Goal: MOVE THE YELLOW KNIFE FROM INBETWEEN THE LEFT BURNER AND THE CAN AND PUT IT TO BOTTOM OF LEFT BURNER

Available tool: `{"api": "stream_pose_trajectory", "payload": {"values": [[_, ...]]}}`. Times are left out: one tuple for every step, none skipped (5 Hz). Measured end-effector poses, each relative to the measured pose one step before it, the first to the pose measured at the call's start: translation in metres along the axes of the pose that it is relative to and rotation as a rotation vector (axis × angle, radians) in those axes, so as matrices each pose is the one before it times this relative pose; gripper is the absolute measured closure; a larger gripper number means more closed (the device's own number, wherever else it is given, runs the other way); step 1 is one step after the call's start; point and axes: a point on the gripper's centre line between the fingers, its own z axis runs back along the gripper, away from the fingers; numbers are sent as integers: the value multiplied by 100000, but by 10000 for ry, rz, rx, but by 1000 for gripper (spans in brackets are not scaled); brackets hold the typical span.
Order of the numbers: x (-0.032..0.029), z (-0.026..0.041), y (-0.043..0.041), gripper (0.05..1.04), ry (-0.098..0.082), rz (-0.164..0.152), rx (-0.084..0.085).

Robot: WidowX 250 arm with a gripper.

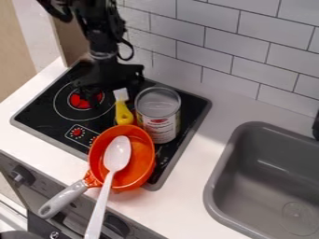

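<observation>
In the camera view, looks not yet done, with the yellow knife between left burner and can. Needs lifting out, then setting down at the bottom of the burner. Lies just below and right of the black gripper, blade end nearest. Gripper spread, not holding anything.

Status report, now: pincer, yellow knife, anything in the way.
Pincer over left burner. Yellow knife still to be moved, between burner and can. Orange pan crowds its handle end.
</observation>
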Motion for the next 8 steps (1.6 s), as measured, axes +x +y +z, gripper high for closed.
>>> {"api": "stream_pose_trajectory", "payload": {"values": [[-220, -619, -75, 84, 11, 22, 189], [123, -584, 5, 128, 58, -43, 177], [510, -119, -336, 380, -59, 187, -147], [423, 74, 197, 656, 8, -35, 53], [373, 48, 862, 775, 121, -220, 100], [440, 3, 1471, 775, 58, -435, 167], [741, 1609, 2072, 776, -175, -1323, 105], [-183, 1148, 2166, 776, 298, -1914, -176]]}}
